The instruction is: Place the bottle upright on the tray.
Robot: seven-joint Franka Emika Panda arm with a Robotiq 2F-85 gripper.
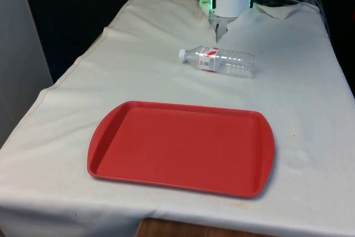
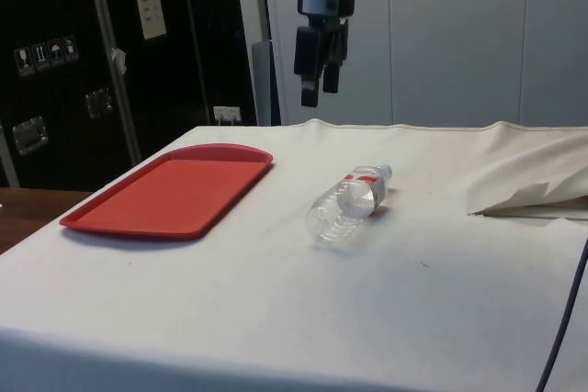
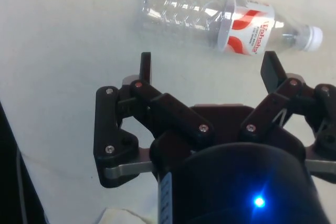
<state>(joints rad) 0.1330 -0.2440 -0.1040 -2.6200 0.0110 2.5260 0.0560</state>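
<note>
Lying on its side on the white cloth (image 1: 138, 76), the clear bottle (image 1: 222, 60) sits in the upper middle of the front view, well apart from the red tray (image 1: 183, 147), which fills that view's lower centre with nothing on it. The gripper (image 2: 317, 94) hangs above the table at the top of the side view, fingers (image 3: 145, 66) spread wide and holding nothing. By my reading nothing is done yet: grasping, carrying and standing the bottle on the tray all remain.

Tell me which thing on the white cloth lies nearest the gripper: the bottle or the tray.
The clear plastic bottle, lying on its side with a white cap and red label, beneath the open black gripper. The flat red plastic tray sits farther off.
</note>
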